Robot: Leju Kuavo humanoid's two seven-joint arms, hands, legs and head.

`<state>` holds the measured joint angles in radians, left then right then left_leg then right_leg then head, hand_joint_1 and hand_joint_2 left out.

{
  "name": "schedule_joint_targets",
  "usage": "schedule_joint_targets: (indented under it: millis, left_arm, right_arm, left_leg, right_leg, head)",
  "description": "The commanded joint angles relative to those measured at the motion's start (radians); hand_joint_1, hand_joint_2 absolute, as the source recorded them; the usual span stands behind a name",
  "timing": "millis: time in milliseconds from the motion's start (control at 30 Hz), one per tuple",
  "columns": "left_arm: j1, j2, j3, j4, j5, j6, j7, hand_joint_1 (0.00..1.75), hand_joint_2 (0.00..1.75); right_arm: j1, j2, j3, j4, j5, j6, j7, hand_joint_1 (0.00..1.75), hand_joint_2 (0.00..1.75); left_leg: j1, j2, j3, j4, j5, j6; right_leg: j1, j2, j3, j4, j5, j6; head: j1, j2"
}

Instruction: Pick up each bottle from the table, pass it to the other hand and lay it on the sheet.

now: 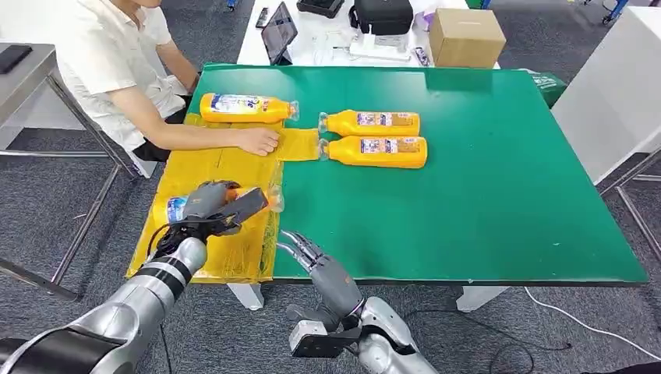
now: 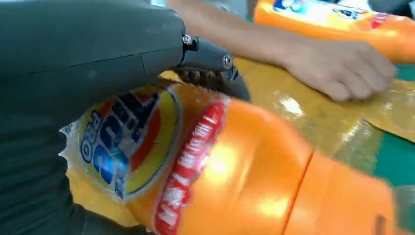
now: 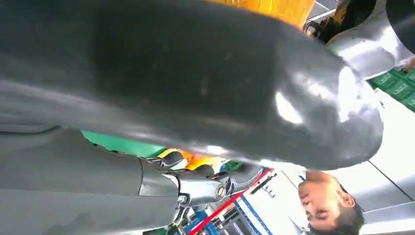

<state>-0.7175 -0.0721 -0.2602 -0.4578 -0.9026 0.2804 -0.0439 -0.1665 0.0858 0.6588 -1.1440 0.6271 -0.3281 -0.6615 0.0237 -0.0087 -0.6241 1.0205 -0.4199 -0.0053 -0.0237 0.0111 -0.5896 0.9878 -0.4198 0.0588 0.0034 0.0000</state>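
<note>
While the head view has the left hand (image 1: pixel 212 204) grasping an orange bottle (image 1: pixel 178 209) low over the yellow sheet (image 1: pixel 234 167) at the counter's (image 1: pixel 483 195) near left corner, the right hand (image 1: pixel 312 253) hangs beside it with fingers spread, holding nothing, so the laying-down step looks in hand. From the left wrist view the bottle (image 2: pixel 235 171) lies just above the sheet (image 2: pixel 318 122) near a person's hand (image 2: pixel 342 68); next, I judge, the fingers should let go, then two bottles (image 1: pixel 374 136) on the green await.

Grey carpet (image 1: pixel 530 312) is being covered by a green-topped surface (image 1: pixel 499 195); a white desk (image 1: pixel 327 39) (cardboard box (image 1: pixel 466 37) included) is being kept behind.
</note>
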Motion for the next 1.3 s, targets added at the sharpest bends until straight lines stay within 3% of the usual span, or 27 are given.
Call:
schedule_joint_targets:
  millis: [33,333,567,667,733,833,933,1100,1133,1233,1300]
  left_arm:
    - [0.042,-0.011,-0.062,0.021,-0.105,0.062,-0.044,0.00,1.75]
    - [0.140,-0.023,-0.099,-0.202,-0.128,0.111,-0.056,0.00,1.75]
    - [0.148,-0.020,-0.104,-0.219,-0.128,0.105,-0.055,0.00,1.75]
    - [0.202,-0.007,-0.124,-0.349,-0.088,0.108,-0.123,0.00,1.75]
    - [0.273,-0.005,-0.135,-0.513,-0.034,0.201,-0.222,0.00,1.75]
    - [0.389,-0.050,-0.098,-0.766,0.337,0.253,-0.446,0.00,1.75]
    - [0.426,-0.075,-0.059,-0.874,0.548,0.281,-0.486,0.00,1.75]
    - [0.518,-0.078,0.012,-1.059,0.941,0.153,-0.508,0.00,1.75]
    - [0.547,-0.076,0.019,-1.096,0.983,0.145,-0.495,0.00,1.75]
    - [0.601,-0.067,0.019,-1.144,1.039,0.145,-0.486,0.00,1.75]
    - [0.613,-0.061,0.012,-1.149,1.044,0.148,-0.490,0.00,1.75]
  right_arm:
    - [-0.015,-0.033,0.021,0.053,-0.009,-0.006,-0.004,0.00,0.00]
    - [0.014,-0.040,-0.011,0.023,0.018,0.005,0.007,0.00,0.00]
    - [0.017,-0.041,-0.012,0.021,0.019,0.005,0.007,0.00,0.00]
    - [0.035,-0.046,-0.025,0.010,0.026,0.004,0.011,0.00,0.00]
    - [0.042,-0.054,-0.023,0.010,0.032,-0.002,0.005,0.00,0.00]
    - [0.028,-0.057,0.003,0.025,0.021,-0.009,-0.011,0.00,0.00]
    - [0.024,-0.061,0.018,0.029,0.009,-0.037,0.000,0.00,0.00]
    - [0.063,-0.092,-0.006,-0.011,0.017,-0.168,0.011,0.00,0.00]
    - [0.076,-0.098,-0.041,-0.035,0.020,-0.237,0.008,0.00,1.75]
    - [0.085,-0.127,-0.150,-0.077,0.048,-0.358,0.047,0.00,1.75]
    - [0.086,-0.137,-0.183,-0.090,0.047,-0.341,0.042,0.00,1.75]
  left_leg:
    - [0.000,0.000,0.004,-0.002,-0.001,0.002]
    - [0.000,-0.001,0.002,-0.001,-0.001,0.002]
    - [0.000,0.000,0.000,-0.001,-0.001,0.002]
    - [-0.001,0.000,-0.001,0.000,-0.001,0.001]
    - [-0.001,0.000,-0.001,-0.001,-0.001,0.001]
    - [0.000,0.001,0.000,0.000,-0.002,0.002]
    - [0.000,0.001,-0.002,0.001,-0.003,0.001]
    - [0.000,0.004,0.000,0.000,-0.004,0.002]
    - [0.000,0.002,-0.001,0.000,-0.003,0.002]
    - [0.000,0.002,-0.003,0.000,-0.003,0.001]
    - [-0.001,0.002,-0.002,0.000,-0.003,0.002]
  right_leg:
    - [0.001,-0.002,0.005,-0.003,-0.001,-0.002]
    - [0.001,-0.003,0.004,-0.002,-0.001,-0.003]
    - [0.000,-0.001,0.001,-0.001,-0.001,-0.002]
    - [0.000,-0.001,0.000,-0.001,-0.001,-0.002]
    - [0.000,-0.001,0.000,-0.001,-0.001,-0.002]
    - [0.001,-0.001,0.001,-0.001,-0.002,-0.002]
    - [0.001,0.000,-0.002,0.000,-0.002,-0.002]
    - [0.001,0.002,0.000,-0.001,-0.002,-0.003]
    - [0.001,0.001,-0.001,-0.001,-0.002,-0.003]
    - [0.000,0.001,-0.003,-0.001,-0.001,-0.002]
    - [0.000,0.000,-0.002,-0.001,-0.002,-0.002]
  head:
    - [0.001,0.000]
    - [0.000,0.000]
    - [0.000,0.000]
    - [0.000,0.000]
    - [0.000,0.000]
    - [0.000,0.000]
    - [-0.001,0.000]
    - [0.001,0.000]
    - [0.000,0.000]
    - [0.000,0.000]
    - [0.000,0.000]
